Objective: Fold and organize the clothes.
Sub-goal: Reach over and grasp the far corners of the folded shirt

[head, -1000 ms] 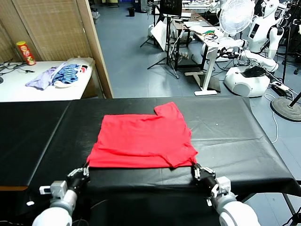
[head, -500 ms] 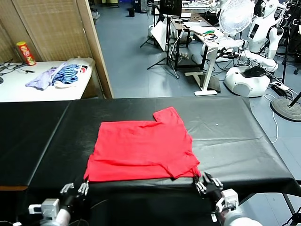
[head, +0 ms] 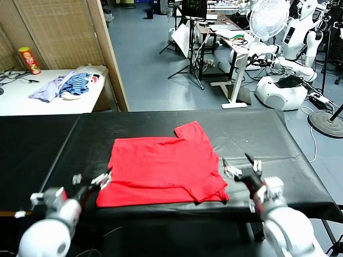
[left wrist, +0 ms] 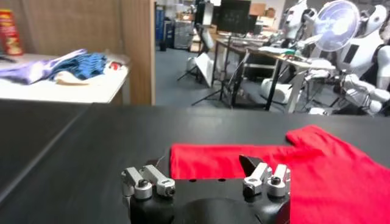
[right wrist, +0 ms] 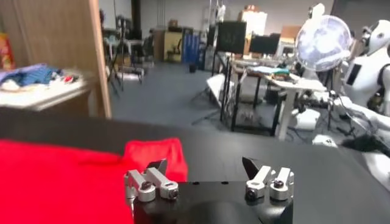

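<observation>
While the red T-shirt (head: 163, 168) is lying partly folded near the middle of the black table (head: 278, 144), with one sleeve sticking out at its far right corner, I am moving both arms quickly up and forward from its near edge with nothing held. My left gripper (head: 92, 181) is rising just off the shirt's near-left corner, its fingers (left wrist: 149, 181) spread wide and empty; my right gripper (head: 241, 166) is moving fast, high up off the shirt's right side, likewise spread and gripping nothing, as the right wrist view confirms with bare fingers (right wrist: 150, 182) over the dark cloth. I am judging the step in hand to be a re-grasp for the next fold, since the garment is flat but that sleeve is breaking the outline. To do it well, I am planning to bring each gripper down onto its own corner at the same height, pinching all layers together rather than the top one alone, so that the fold already made is not peeling apart. I am also watching the near-right corner, where the fabric is bunching slightly; a shallow bite there could slip. Beyond the table, on a white side table (head: 53, 104) to the far left, a heap of lilac and blue-striped garments (head: 64, 85) and a red canister (head: 29, 60) are standing apart from the work.
</observation>
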Controlling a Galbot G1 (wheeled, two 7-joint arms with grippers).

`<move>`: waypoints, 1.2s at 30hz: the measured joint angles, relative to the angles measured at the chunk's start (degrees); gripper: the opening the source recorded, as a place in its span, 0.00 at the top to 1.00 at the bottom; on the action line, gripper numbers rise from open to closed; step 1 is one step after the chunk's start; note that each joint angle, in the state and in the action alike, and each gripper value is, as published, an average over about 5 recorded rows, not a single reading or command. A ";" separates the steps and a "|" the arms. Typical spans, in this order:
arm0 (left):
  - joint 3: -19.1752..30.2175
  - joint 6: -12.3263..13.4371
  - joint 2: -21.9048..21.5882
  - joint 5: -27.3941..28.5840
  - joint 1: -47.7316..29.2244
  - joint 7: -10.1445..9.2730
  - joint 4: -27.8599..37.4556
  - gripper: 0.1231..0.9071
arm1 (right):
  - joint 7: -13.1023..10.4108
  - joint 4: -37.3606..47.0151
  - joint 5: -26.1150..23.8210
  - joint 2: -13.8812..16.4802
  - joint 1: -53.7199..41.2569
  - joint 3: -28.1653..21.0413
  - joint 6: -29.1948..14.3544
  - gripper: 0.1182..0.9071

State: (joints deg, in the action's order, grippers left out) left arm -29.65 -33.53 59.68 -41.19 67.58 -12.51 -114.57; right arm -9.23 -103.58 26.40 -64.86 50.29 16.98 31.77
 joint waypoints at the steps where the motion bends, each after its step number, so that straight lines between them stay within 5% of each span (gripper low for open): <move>1: 1.38 -0.03 -0.09 -0.49 -2.49 0.02 2.37 0.14 | -0.06 2.32 0.15 -0.38 -1.99 -0.97 0.04 0.14; 12: 11.92 -3.48 1.23 -3.46 -22.94 0.42 24.97 0.14 | 1.06 23.77 3.45 -6.13 -15.91 -7.24 1.76 0.14; 23: 13.94 -7.32 1.83 -2.46 -26.96 3.34 32.88 0.17 | 4.53 35.21 0.06 -11.60 -20.86 -8.70 2.14 0.19; 26: 14.11 -6.61 2.05 -1.29 -27.35 4.24 33.98 0.30 | 4.60 36.92 -0.59 -12.42 -21.43 -8.66 1.86 0.34; 36: 13.89 -3.99 2.98 0.71 -27.32 6.15 35.48 0.95 | 4.88 38.19 -1.14 -13.65 -20.79 -8.05 -1.27 0.95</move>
State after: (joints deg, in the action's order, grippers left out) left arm -15.76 -37.52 62.66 -40.48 40.26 -6.37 -79.08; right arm -4.35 -65.39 25.27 -78.51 29.50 8.93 30.49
